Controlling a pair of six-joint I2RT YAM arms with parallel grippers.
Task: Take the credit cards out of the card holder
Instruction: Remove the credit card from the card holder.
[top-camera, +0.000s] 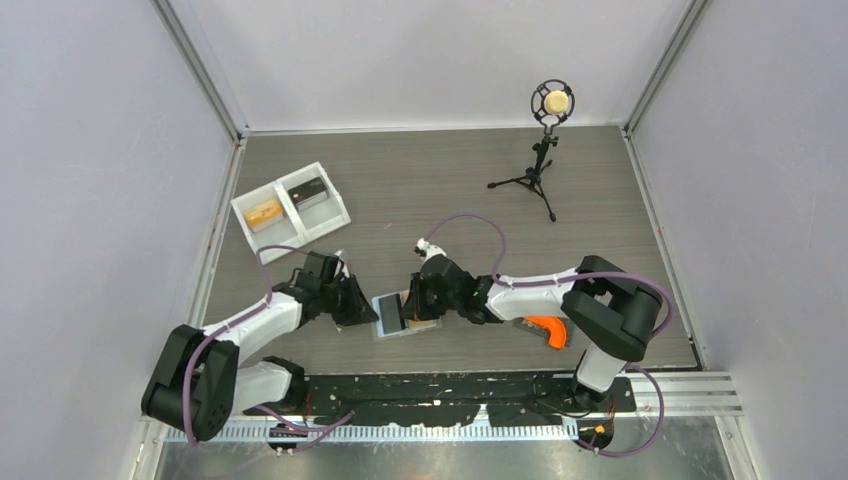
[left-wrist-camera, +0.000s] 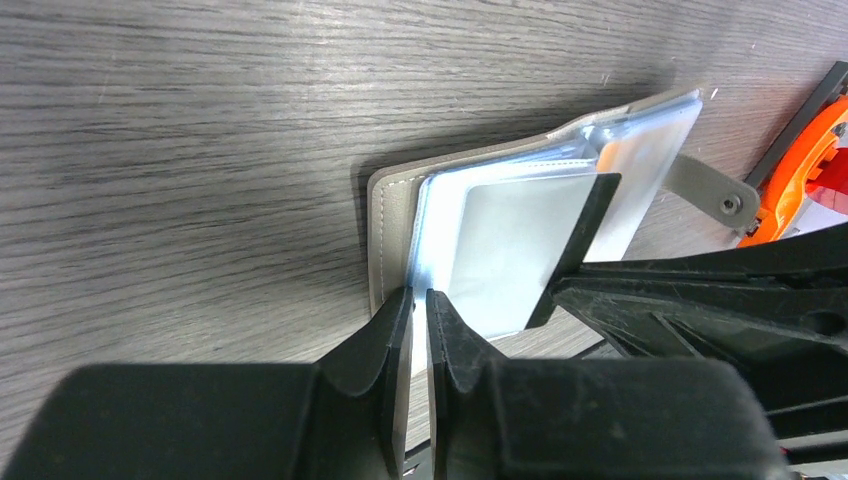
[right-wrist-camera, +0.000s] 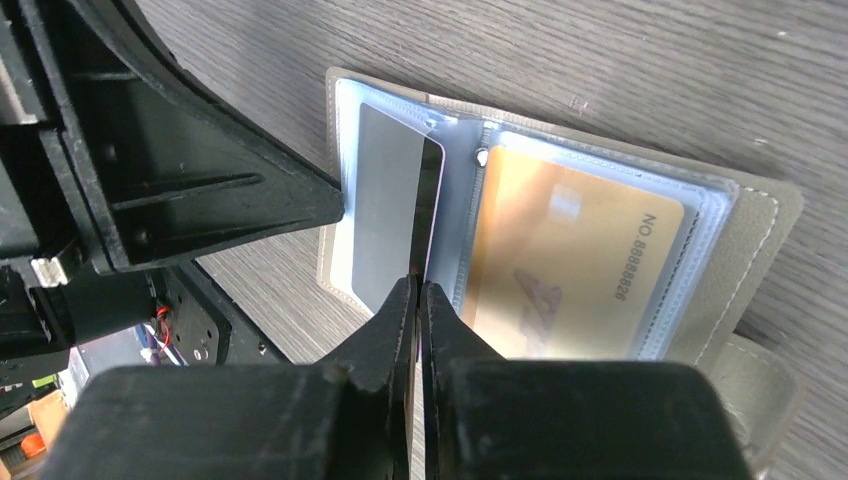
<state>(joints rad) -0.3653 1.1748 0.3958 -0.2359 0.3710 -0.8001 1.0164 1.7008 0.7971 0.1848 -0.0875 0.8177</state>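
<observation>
1. From above, you see the open grey card holder (top-camera: 384, 318) flat on the desk (top-camera: 450, 180), between left tool (top-camera: 368, 312) and right tool (top-camera: 408, 308).
2. Your left tool grips the card holder's edge.
3. Your right tool pinches the upright dark card (right-wrist-camera: 428, 215); the orange card (right-wrist-camera: 570, 270) lies sleeved.

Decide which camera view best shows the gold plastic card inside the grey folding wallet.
The right wrist view: the gold plastic card sits close up in its clear sleeve, printed number legible. In the top view the grey folding wallet is too small to show it well; the left wrist view shows only a sliver of it.
</observation>
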